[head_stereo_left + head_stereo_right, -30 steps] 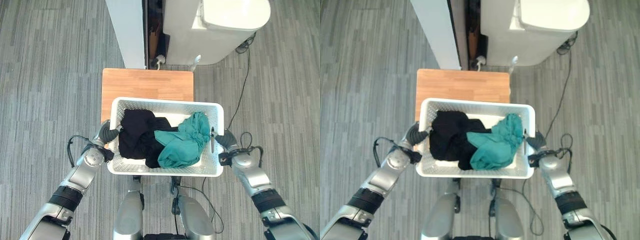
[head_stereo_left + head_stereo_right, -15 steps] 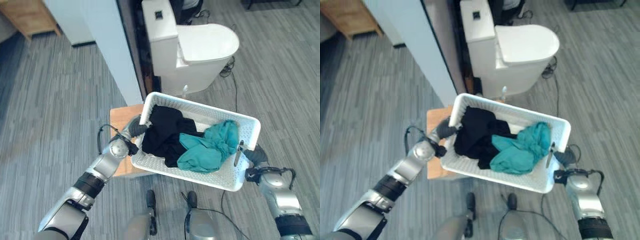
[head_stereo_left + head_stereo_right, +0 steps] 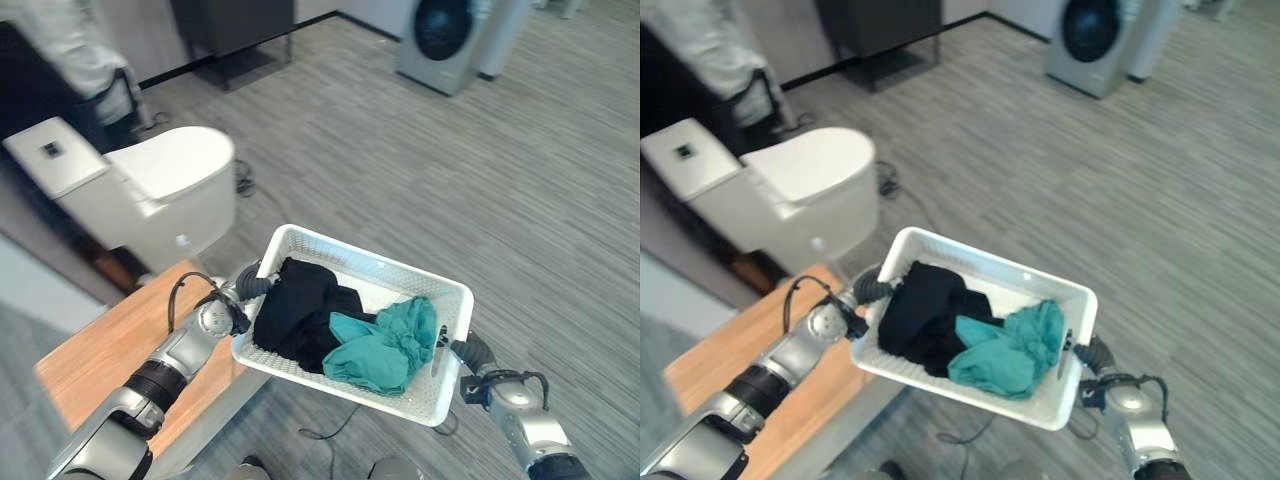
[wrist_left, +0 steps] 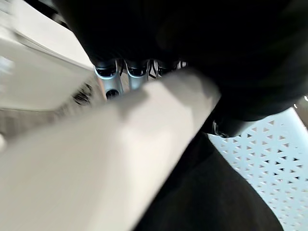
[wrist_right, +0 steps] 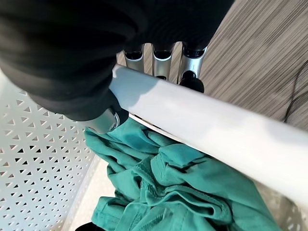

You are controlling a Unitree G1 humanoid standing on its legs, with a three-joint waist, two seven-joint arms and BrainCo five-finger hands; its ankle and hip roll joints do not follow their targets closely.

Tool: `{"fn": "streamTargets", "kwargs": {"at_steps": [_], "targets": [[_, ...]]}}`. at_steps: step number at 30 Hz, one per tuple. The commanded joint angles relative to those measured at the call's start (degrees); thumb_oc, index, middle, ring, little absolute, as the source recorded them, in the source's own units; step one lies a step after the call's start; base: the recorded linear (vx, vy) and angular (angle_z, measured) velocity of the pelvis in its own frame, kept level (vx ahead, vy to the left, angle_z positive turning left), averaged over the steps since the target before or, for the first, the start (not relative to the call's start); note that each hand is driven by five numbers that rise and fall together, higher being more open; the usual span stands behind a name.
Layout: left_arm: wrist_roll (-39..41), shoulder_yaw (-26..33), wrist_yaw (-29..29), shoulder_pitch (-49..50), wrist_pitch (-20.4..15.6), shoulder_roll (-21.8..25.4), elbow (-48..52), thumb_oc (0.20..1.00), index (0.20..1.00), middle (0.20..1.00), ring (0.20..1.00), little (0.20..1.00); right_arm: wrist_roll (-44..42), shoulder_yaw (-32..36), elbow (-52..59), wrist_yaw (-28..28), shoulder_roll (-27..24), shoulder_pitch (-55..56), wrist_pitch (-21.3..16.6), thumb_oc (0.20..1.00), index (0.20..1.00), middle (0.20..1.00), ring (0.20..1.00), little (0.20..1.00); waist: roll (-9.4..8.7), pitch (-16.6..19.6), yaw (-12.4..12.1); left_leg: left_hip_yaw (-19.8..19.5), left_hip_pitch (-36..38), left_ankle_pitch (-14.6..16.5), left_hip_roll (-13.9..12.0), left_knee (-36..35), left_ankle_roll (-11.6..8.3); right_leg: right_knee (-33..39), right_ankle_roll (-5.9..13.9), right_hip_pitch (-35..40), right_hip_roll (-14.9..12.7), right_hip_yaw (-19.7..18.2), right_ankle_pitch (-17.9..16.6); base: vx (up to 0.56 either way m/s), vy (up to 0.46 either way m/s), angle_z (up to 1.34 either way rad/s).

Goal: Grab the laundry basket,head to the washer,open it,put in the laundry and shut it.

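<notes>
The fingers of the right hand were curled over the rim of the white perforated plastic laundry basket, thumb tucked inside against the wall, clamping that short end. At the other end the left hand gripped likewise, its fingers hooked over the rim with the thumb inside. Held at both ends, the basket hung in the air between the two hands, roughly level, probably so the load would not slide out while being carried. Inside lay a crumpled black garment toward the left hand and a bunched teal garment toward the right, touching each other. Below the left forearm stood a light wooden tabletop, and beyond it a white toilet. Far across the grey striped floor stood the grey front-loading washer, its door closed, so the walk was judged to remain ahead. A person's pale sleeve showed behind the toilet.
</notes>
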State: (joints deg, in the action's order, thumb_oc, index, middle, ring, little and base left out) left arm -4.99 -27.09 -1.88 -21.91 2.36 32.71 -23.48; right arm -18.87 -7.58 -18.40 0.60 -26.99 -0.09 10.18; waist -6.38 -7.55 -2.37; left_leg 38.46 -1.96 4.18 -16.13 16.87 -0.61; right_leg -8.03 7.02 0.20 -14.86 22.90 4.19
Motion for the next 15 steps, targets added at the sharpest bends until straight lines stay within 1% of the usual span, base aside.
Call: {"fn": "streamTargets", "kwargs": {"at_steps": [1, 2, 3, 4, 5, 6, 7, 8, 10, 11, 12, 13, 14, 15], "targets": [[1.1, 8.5, -2.9, -4.3, -3.1, 0.6, -0.4, 0.200, 0.200, 0.200, 0.200, 0.200, -1.3, 3.8, 3.7, 4.0, -5.0, -0.3, -3.4, 0.200, 0.200, 0.200, 0.200, 0.200, 1.17, 1.9, -0.8, -2.8, -2.8, -9.1, -1.5, -11.2, -6.08, 3.4, 2.14, 5.8, 2.4, -0.9, 3.2, -0.08, -0.356, -0.62], [1.1, 8.6, -2.9, -4.1, -3.2, 0.6, -0.3, 0.200, 0.200, 0.200, 0.200, 0.200, -1.3, 3.7, 3.8, 4.0, -5.1, -0.2, -3.4, 0.200, 0.200, 0.200, 0.200, 0.200, 1.34, 2.0, -0.8, -2.8, -2.7, -9.6, -1.7, -11.5, -6.38, 3.5, 1.87, 5.9, 2.8, -0.9, 3.2, -0.10, -0.433, -0.53], [1.2, 9.0, -2.8, -3.7, -3.3, 0.3, -0.2, 0.200, 0.200, 0.200, 0.200, 0.200, -1.6, 3.8, 4.5, 4.4, -5.4, 0.4, -3.5, 0.200, 0.200, 0.200, 0.200, 0.200, 1.36, 1.8, -0.6, -5.3, -2.9, -10.5, -1.9, -12.5, -6.83, 4.6, 1.53, 5.8, 4.2, -1.9, 3.7, -0.08, -0.225, -0.33], [1.2, 8.9, -3.0, -3.6, -3.3, -0.2, -0.6, 0.200, 0.200, 0.200, 0.200, 0.200, -1.8, 3.5, 4.5, 4.5, -5.9, 0.3, -3.7, 0.200, 0.200, 0.200, 0.200, 0.200, 1.30, 1.2, -1.0, -9.1, -3.6, -11.7, -1.7, -13.2, -7.49, 5.2, 1.10, 5.7, 5.3, -2.9, 4.0, -0.18, -0.384, -0.33], [1.3, 8.6, -3.3, -3.7, -3.6, -1.2, -1.3, 0.200, 0.200, 0.200, 0.200, 0.200, -2.6, 3.7, 4.7, 4.2, -7.2, 0.2, -4.4, 0.200, 0.200, 0.200, 0.200, 0.200, 1.62, -0.2, -1.5, -19.0, -5.2, -12.2, -0.2, -14.6, -8.03, 6.6, -0.15, 5.9, 7.2, -3.7, 4.3, -0.26, -0.424, -0.37], [1.3, 9.3, -3.6, -2.9, -3.7, -1.5, -0.9, 0.200, 0.200, 0.200, 0.200, 0.200, -3.2, 3.7, 5.0, 4.0, -7.5, -0.3, -4.9, 0.200, 0.200, 0.200, 0.200, 0.200, 1.34, -1.6, -3.0, -29.0, -6.6, -10.0, 3.3, -13.5, -6.46, 7.3, -1.03, 5.5, 8.0, -4.5, 3.0, -0.21, -0.372, -0.27], [1.3, 9.9, -3.6, -1.8, -3.8, -1.5, -0.1, 0.200, 0.200, 0.200, 0.200, 0.200, -3.6, 3.5, 5.0, 4.1, -7.3, -0.7, -5.1, 0.200, 0.200, 0.200, 0.200, 0.200, 1.09, -1.9, -3.7, -33.5, -6.6, -7.8, 6.1, -12.5, -5.71, 7.6, -1.28, 5.7, 8.3, -5.6, 2.8, -0.11, -0.234, -0.37], [1.3, 10.0, -3.5, -0.8, -3.9, -1.6, 0.4, 0.200, 0.200, 0.200, 0.200, 0.200, -3.9, 3.4, 4.8, 3.9, -7.0, -1.1, -5.3, 0.200, 0.200, 0.200, 0.200, 0.200, 1.04, -2.1, -4.3, -36.3, -6.6, -6.0, 8.9, -11.6, -5.19, 7.7, -1.45, 5.8, 8.6, -6.2, 2.5, 0.01, -0.120, -0.54], [1.0, 9.8, -3.3, -0.4, -3.8, -1.9, 1.0, 0.200, 0.200, 0.200, 0.200, 0.200, -3.9, 3.7, 4.6, 3.8, -6.5, -1.1, -5.4, 0.200, 0.200, 0.200, 0.200, 0.200, 1.01, -2.2, -4.5, -38.6, -7.6, -4.7, 12.7, -9.4, -4.63, 7.3, -1.93, 5.8, 9.0, -6.5, 2.5, 0.01, -0.053, -0.60], [0.5, 9.8, -3.3, -0.1, -3.6, -1.9, 1.1, 0.200, 0.200, 0.200, 0.200, 0.200, -3.9, 3.9, 4.6, 3.8, -6.0, -1.3, -5.3, 0.200, 0.200, 0.200, 0.200, 0.200, 1.42, -1.8, -4.4, -39.8, -7.1, -4.1, 13.5, -10.2, -4.02, 6.7, -2.14, 5.6, 9.8, -7.1, 2.9, 0.01, -0.013, -0.15], [0.5, 9.9, -3.3, 0.0, -3.6, -1.9, 1.2, 0.200, 0.200, 0.200, 0.200, 0.200, -3.9, 3.8, 4.6, 3.7, -6.0, -1.3, -5.2, 0.200, 0.200, 0.200, 0.200, 0.200, 1.42, -1.8, -4.4, -39.8, -6.9, -4.1, 13.5, -10.4, -4.01, 6.6, -2.13, 5.6, 9.8, -7.1, 2.9, 0.05, 0.001, -0.11], [0.3, 9.7, -3.1, 0.2, -3.4, -2.1, 1.4, 0.200, 0.200, 0.200, 0.200, 0.200, -4.1, 4.0, 4.6, 3.7, -5.7, -1.2, -5.2, 0.200, 0.200, 0.200, 0.200, 0.200, 1.72, -1.6, -4.2, -40.4, -6.1, -4.0, 13.7, -11.0, -3.43, 6.3, -2.41, 5.7, 10.2, -7.4, 3.2, 0.06, 0.004, -0.09], [0.1, 9.6, -3.0, 0.8, -3.3, -2.2, 1.7, 0.200, 0.200, 0.200, 0.200, 0.200, -4.6, 4.0, 4.4, 3.6, -5.0, -1.5, -5.4, 0.200, 0.200, 0.200, 0.200, 0.200, 1.69, -1.2, -4.0, -43.0, -5.9, -3.8, 15.5, -10.8, -3.07, 5.7, -2.64, 5.6, 10.5, -8.1, 3.3, 0.06, -0.001, -0.16], [0.1, 9.3, -2.9, 0.4, -3.2, -2.2, 1.7, 0.200, 0.200, 0.200, 0.200, 0.200, -5.0, 4.2, 4.4, 3.5, -4.7, -1.4, -5.5, 0.200, 0.200, 0.200, 0.200, 0.200, 1.61, -1.3, -3.5, -42.2, -6.3, -4.2, 15.6, -10.5, -3.20, 5.7, -2.64, 5.6, 10.4, -7.9, 3.4, 0.03, 0.001, -0.14]]}}
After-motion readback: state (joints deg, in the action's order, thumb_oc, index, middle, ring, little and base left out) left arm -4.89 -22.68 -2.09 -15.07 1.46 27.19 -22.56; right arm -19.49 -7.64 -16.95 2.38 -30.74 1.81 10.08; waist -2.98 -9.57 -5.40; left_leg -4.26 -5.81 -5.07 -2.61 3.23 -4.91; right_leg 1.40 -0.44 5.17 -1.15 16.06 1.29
